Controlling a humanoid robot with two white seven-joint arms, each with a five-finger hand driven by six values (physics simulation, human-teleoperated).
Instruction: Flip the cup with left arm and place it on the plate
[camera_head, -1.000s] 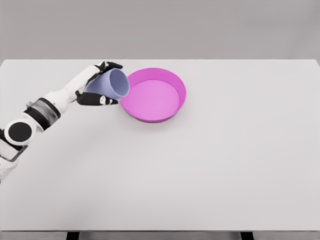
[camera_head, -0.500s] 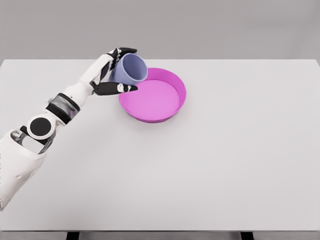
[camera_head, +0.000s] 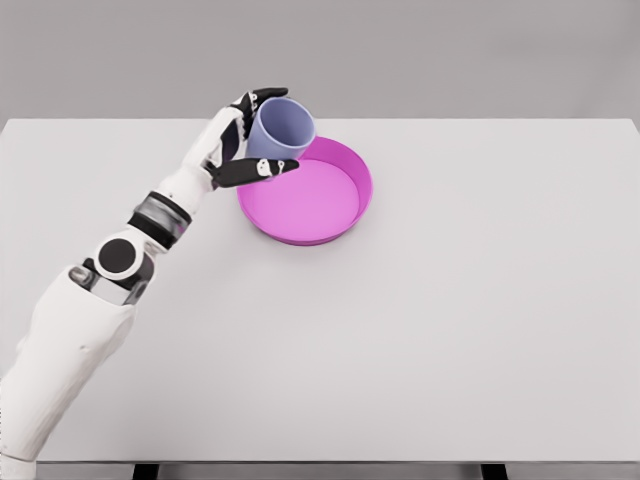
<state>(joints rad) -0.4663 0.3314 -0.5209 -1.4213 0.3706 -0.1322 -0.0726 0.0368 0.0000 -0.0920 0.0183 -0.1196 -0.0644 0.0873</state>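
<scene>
White table (camera_head: 480, 330) fills most of the head view, flat and matte, grey backdrop behind its far edge. Left arm (camera_head: 110, 290) enters from the lower left corner, white shell segments, a dark round joint at the elbow and a grey band at the forearm, reaching diagonally up and toward the middle of the table's far side. Magenta plate (camera_head: 345, 210) sits on the table left of centre near the far edge; round, shallow, with a raised rim, interior bare. Lavender cup (camera_head: 280, 132) is held off the table above the plate's left rim, overlapping that rim in this view; tilted, its open mouth turned up and toward the right, base toward the palm. Whether it touches the plate cannot be told from this angle. Left hand (camera_head: 245, 140) wraps the cup: fingers closed around its side, one black-tipped finger arching over the top of the cup at its far side, thumb (camera_head: 262, 170) stretched along beneath it, pointing right over the plate's rim. Grip looks firm, cup seated between thumb and upper fingers.
</scene>
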